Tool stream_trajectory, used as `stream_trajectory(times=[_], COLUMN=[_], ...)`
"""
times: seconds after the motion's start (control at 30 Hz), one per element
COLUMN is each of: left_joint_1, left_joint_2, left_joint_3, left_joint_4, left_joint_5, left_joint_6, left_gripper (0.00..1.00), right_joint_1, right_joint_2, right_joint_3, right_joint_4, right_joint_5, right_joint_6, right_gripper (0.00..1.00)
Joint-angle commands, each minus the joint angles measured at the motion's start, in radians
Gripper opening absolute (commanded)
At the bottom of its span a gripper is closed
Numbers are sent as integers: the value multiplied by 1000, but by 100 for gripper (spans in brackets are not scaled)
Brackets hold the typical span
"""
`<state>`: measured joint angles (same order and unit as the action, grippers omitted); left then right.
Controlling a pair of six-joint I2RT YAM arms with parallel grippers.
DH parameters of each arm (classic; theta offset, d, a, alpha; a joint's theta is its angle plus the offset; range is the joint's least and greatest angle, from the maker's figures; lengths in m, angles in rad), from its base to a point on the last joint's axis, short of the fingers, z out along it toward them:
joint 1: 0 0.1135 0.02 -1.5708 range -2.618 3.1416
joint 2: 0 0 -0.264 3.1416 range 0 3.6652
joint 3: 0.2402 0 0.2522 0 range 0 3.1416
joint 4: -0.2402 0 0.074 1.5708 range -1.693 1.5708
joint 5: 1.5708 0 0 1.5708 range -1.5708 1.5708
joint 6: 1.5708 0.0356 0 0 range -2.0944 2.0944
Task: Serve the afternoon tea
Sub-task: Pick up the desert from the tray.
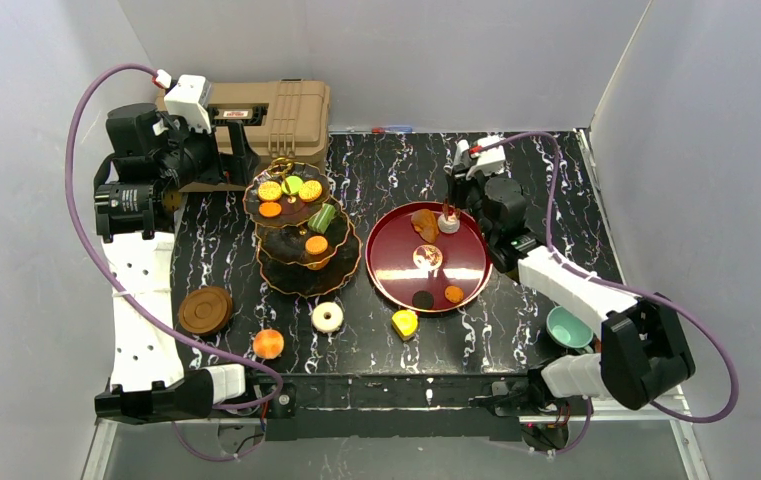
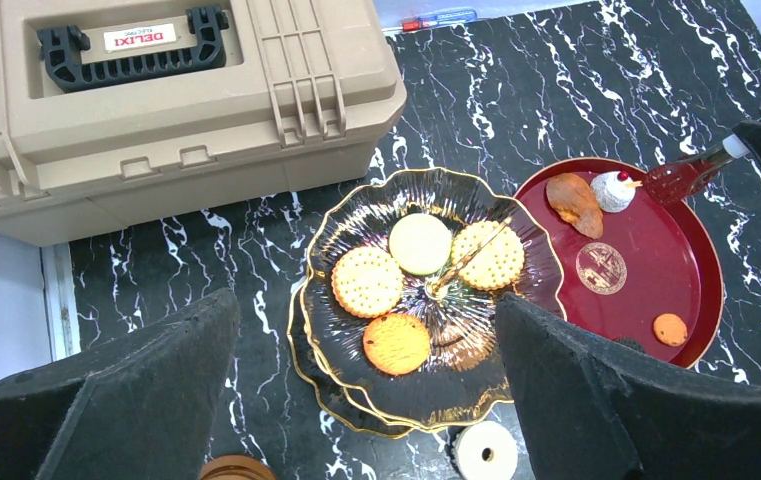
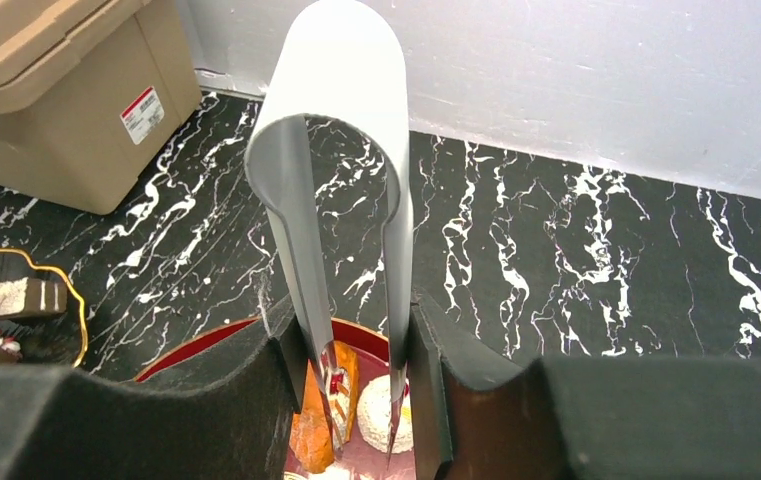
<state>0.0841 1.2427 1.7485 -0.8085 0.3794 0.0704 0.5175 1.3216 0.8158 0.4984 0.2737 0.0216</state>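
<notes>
Plainly, the right gripper [image 3: 354, 330] had its black padded fingers pressed against both smooth metal blades of a pair of tongs [image 3: 341, 120], narrowed onto them. The tongs' tips stood either side of a small white cake [image 2: 613, 190] topped with a red cherry, though I could not tell whether they touched it. The cake sat at the upper edge of a glossy round red tray [image 1: 471, 255], right of centre in the overhead view, beside a rough orange-brown pastry [image 2: 576, 205].

The left gripper [image 2: 366, 305] hung wide open and held nothing; below it stood the three-tier stand [image 2: 356, 215] of dark glass with gold scalloped rims, just left of the tray; its top tier carried round pitted biscuits in yellow, orange and pale green.

On the black, white-veined marble table [image 1: 396, 170], towards the lower edge, lay an orange macaron [image 1: 268, 344], a white ring donut [image 1: 327, 317] and a yellow wedge [image 1: 405, 323]; brown saucers [image 1: 205, 310] sat at lower left; a teal cup [image 1: 568, 328] stood at lower right; a ribbed tan plastic case [image 2: 156, 130] filled the upper left.
</notes>
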Motion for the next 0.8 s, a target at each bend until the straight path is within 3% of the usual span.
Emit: stream_trajectory(times=[0.0, 0.77], left_joint_1=[8, 8], left_joint_2=[-24, -8], left_joint_3=[6, 5], left_joint_4=[2, 13], left_joint_5=[20, 24], left_joint_6=[-2, -2], left_gripper=[98, 98], right_joint_1=[3, -15], right_joint_2=[14, 185], right_joint_3=[34, 50], right_joint_4=[-4, 114], right_joint_5=[20, 88], right_joint_6=[-11, -3], right_gripper=[44, 59])
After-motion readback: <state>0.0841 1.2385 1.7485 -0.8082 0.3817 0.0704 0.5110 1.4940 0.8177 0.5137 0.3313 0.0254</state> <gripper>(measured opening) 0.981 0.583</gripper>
